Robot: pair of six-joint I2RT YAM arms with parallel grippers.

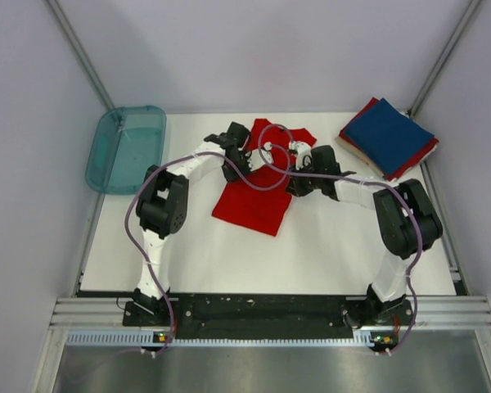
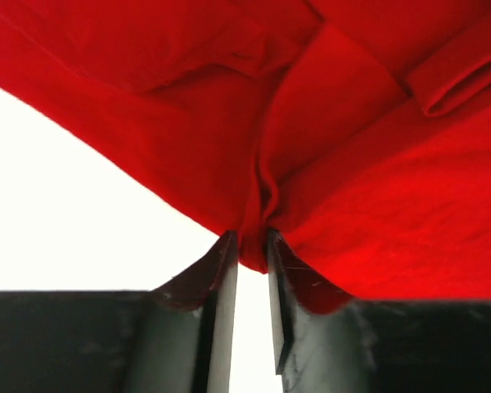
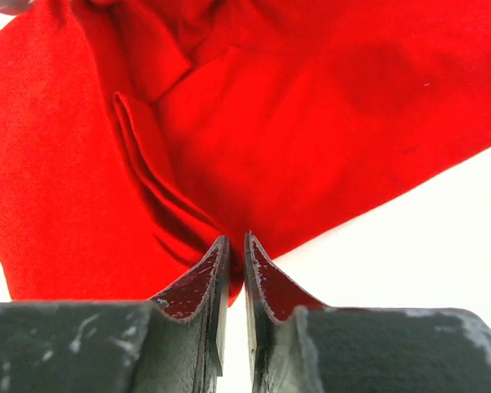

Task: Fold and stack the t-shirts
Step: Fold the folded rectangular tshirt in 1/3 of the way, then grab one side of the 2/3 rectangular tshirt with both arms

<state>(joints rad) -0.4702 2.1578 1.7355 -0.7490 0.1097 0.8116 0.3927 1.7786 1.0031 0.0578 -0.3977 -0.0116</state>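
Note:
A bright red t-shirt [image 1: 254, 201] lies partly folded on the white table's middle. My left gripper [image 1: 233, 160] is slightly open around a pinch of its cloth [image 2: 254, 246] at the shirt's left edge. My right gripper [image 1: 299, 176] is shut on its right edge [image 3: 236, 262]. Both are about midway along the shirt's sides; the near part rests on the table. At the back right a folded navy blue t-shirt [image 1: 389, 135] lies on top of folded red ones [image 1: 425, 154].
A translucent teal plastic tray [image 1: 127, 147] stands at the back left, beside the table edge. White table [image 1: 327, 254] stretches in front of the shirt. Grey walls and metal posts close in the sides.

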